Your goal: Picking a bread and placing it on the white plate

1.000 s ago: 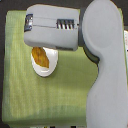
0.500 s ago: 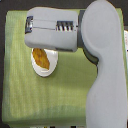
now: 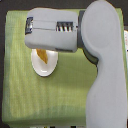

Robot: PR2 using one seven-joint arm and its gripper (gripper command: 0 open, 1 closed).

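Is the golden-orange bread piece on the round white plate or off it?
On it: the golden-orange bread piece overlaps the round white plate, partly hidden beneath the grey gripper. Actual contact cannot be told.

Arm [image 3: 65,32] hides end effector and part of bread [image 3: 43,55]

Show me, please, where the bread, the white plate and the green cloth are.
bread [image 3: 43,55], exterior view, on its visible orange tip below the arm.
white plate [image 3: 44,70], exterior view, on its bare lower part.
green cloth [image 3: 30,100], exterior view, on its bare lower area.
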